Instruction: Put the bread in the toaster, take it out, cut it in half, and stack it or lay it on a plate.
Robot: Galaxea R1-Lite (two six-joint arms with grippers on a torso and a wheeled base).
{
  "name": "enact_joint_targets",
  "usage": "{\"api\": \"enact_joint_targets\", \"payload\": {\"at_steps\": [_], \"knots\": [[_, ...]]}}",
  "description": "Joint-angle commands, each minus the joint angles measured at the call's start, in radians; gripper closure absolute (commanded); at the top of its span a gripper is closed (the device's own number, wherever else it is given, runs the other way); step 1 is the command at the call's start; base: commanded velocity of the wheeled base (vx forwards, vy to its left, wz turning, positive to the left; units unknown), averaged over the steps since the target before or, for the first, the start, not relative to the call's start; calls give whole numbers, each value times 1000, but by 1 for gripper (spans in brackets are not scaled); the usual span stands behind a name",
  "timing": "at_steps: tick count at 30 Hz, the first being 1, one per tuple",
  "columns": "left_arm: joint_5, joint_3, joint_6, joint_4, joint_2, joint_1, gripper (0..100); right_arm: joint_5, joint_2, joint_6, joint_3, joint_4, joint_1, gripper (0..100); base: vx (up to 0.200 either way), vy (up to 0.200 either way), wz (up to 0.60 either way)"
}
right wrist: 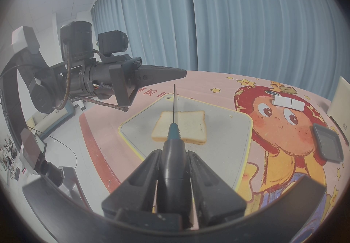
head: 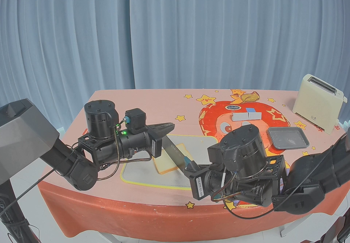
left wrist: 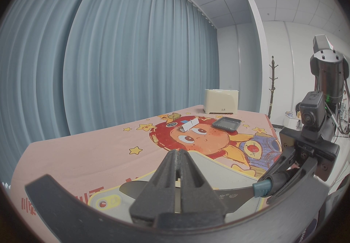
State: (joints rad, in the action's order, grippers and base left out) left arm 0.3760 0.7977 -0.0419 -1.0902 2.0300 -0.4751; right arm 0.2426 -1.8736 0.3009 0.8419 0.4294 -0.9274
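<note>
Right end effector has the knife clamped by the handle, blade over the bread on the cutting board. Left end effector is pinched closed, holding nothing, just beside the blade.

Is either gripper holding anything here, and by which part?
The right gripper holds the knife by its dark handle, blade over the bread. The left gripper is shut on nothing.
</note>
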Motion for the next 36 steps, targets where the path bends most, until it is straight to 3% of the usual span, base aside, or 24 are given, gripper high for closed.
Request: {"api": "enact_joint_targets", "payload": {"at_steps": [1,14,36], "knots": [[0,-3,2,0,-1,1,100,1,-1,0,0,2,-2,100,0,0,0],[0,-26,7,-79,38,1,100,3,-2,0,0,2,-1,100,0,0,0],[-2,-55,4,-82,42,1,100,4,-2,0,0,3,-2,100,0,0,0]]}}
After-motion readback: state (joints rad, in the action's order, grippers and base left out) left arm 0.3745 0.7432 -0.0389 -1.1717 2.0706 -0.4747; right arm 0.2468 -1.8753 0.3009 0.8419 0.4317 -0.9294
